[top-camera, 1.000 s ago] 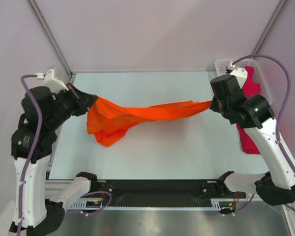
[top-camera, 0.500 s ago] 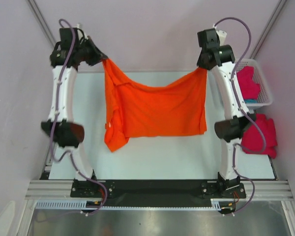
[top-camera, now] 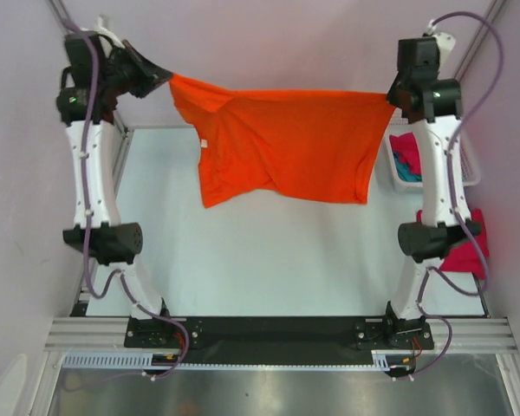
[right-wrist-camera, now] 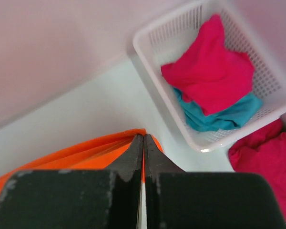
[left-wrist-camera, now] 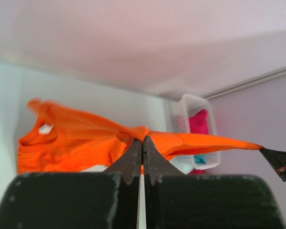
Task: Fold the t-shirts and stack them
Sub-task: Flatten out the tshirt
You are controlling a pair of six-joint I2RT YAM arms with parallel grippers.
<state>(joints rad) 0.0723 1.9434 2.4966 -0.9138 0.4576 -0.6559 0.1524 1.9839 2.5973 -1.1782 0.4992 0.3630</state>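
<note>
Over the white table, the orange t-shirt is hanging spread out in the air. The white basket is holding a red-pink t-shirt on top of a teal t-shirt; another red-pink t-shirt is lying beside it. The left gripper and right gripper are each pinching one corner of the orange t-shirt tight

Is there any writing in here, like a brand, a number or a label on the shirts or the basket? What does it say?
No text can be read in any view.
White tag inside the collar of the orange t-shirt: too small and blurred to read.
White basket: no lettering shows.
</note>
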